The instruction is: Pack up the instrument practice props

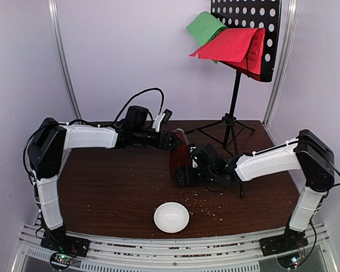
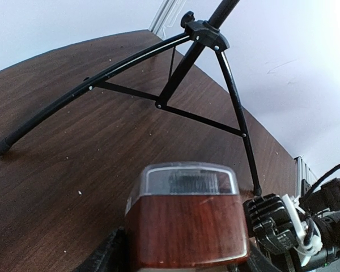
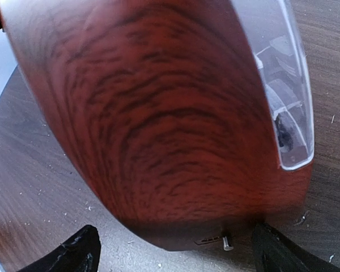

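Red-brown glossy wood grain: that was the metronome (image 1: 179, 154), a pyramid shape standing upright mid-table on the dark wood-look table (image 1: 102, 187), with a clear plastic cover (image 3: 283, 102) along one face. Your left gripper (image 2: 178, 258) was clamped on its narrow top, black fingers against both sides. Your right gripper (image 3: 174, 243) sat low at the base, fingers spread wide on either side and not touching the wood. A small metal pin (image 3: 226, 243) stuck out at the bottom edge; the tag beside it was too small to read. At the back right the black music stand (image 1: 235, 102) stood on thin tube tripod legs, its flat desk punched with round holes. The green sheet (image 1: 205, 25) and red sheet (image 1: 232, 44) lay on that desk, hanging over its left edge, green behind red. A smooth round white bowl (image 1: 171, 217) sat near the front edge, apart from the metronome. Pale crumbs (image 1: 207, 207) dotted the table.
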You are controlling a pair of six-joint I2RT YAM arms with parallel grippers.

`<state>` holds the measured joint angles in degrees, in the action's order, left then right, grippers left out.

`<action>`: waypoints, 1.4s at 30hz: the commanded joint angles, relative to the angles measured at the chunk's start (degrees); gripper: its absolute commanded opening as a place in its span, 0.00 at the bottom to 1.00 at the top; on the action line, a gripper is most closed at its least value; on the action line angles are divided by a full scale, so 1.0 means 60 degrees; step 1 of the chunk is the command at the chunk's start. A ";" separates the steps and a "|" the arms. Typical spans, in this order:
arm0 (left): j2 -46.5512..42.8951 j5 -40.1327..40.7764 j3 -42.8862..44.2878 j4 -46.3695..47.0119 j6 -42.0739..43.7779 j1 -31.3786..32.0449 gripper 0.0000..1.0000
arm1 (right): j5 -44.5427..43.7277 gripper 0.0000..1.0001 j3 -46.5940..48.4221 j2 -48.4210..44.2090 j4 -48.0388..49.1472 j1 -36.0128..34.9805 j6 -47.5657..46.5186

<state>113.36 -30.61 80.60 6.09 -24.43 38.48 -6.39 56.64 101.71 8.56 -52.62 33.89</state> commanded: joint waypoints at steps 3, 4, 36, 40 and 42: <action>0.0215 0.0390 0.0197 -0.0130 -0.0205 0.0040 0.40 | -0.1228 0.92 0.0609 0.0400 -0.0500 -0.0308 0.0149; 0.0218 0.0409 0.0204 -0.0128 -0.0230 0.0040 0.40 | -0.1301 0.91 0.0684 0.0453 -0.0580 -0.0355 0.0194; -0.0302 -0.0223 -0.0484 0.0636 0.1095 0.0154 0.40 | -0.1925 0.75 0.0405 -0.0529 -0.0591 -0.0748 0.0036; -0.0463 -0.0507 -0.0564 -0.0002 0.2890 0.0234 0.39 | -0.1752 0.90 -0.0748 -0.2078 -0.0175 -0.0664 -0.0470; -0.0504 -0.0825 -0.0638 -0.0210 0.3499 0.0258 0.40 | -0.1659 0.92 -0.1174 -0.2741 -0.0165 -0.0479 -0.0580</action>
<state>112.27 -31.62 78.22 8.38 -14.04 39.48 -17.45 53.82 92.29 5.23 -57.04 33.01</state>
